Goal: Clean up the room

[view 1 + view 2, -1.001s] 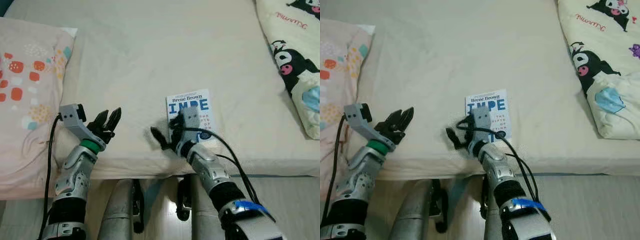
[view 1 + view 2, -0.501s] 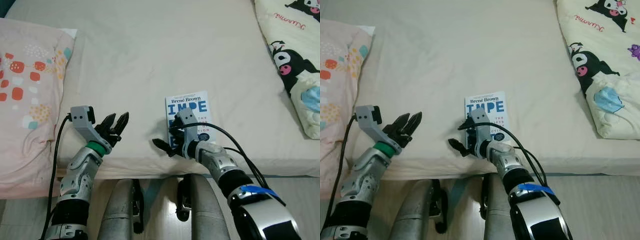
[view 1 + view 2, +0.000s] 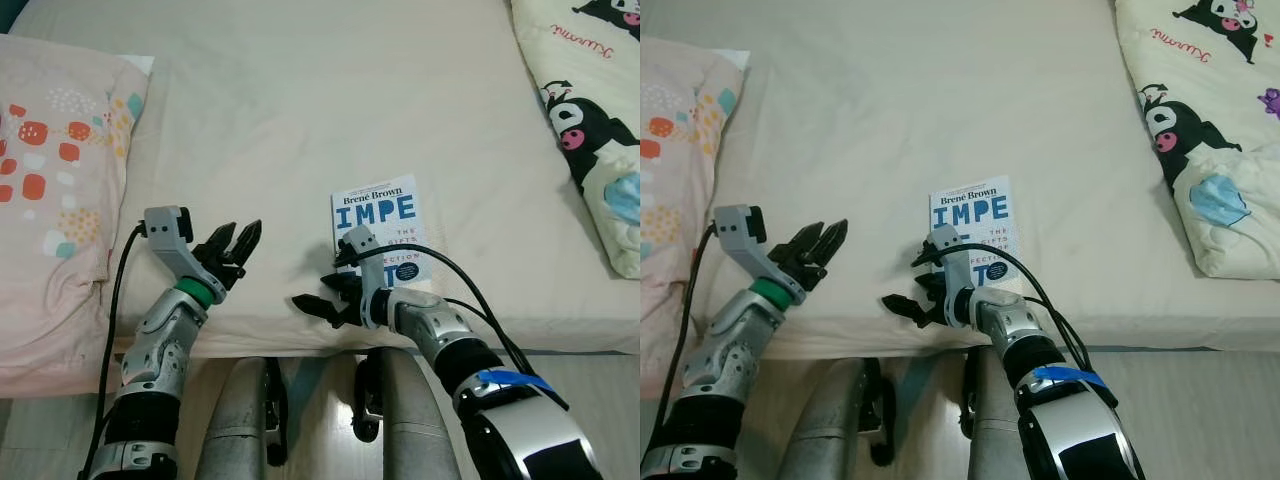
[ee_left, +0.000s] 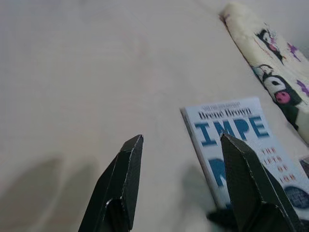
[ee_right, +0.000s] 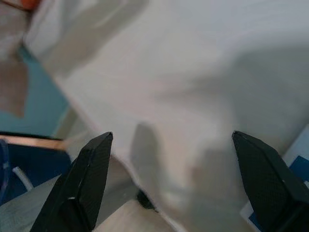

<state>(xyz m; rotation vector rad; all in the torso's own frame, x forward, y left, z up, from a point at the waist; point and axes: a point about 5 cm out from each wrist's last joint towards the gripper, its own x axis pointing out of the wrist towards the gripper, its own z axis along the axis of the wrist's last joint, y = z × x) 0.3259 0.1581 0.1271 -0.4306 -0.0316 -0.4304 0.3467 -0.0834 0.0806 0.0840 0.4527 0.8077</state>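
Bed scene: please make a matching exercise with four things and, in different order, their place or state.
1. book
2. patterned pillow
3. cartoon blanket
4. right gripper

a. robot's far right on the bed
b. open, at the book's near left corner
c. robot's left side
d. flat near the bed's front edge

Pairs: 1-d, 2-c, 3-a, 4-b
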